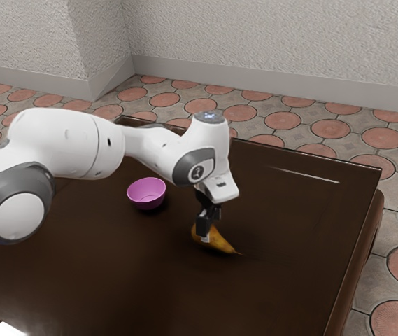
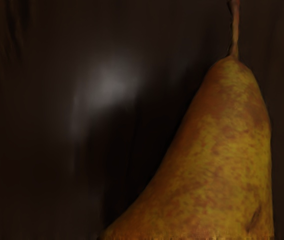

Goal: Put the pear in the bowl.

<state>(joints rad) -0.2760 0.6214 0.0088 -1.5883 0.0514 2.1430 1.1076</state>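
Fingers (image 1: pixel 203 225) astride the pear (image 1: pixel 219 242)

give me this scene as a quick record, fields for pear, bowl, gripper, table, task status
pear: yellow-brown, on its side, stem toward the exterior view's right
bowl: pink, upright, empty, toward the exterior view's left from the pear
gripper: low at the pear's thick end; whether it grips the pear, cannot tell
table: dark brown, glossy, with the bowl standing on it
task status: pear outside the bowl, not yet placed
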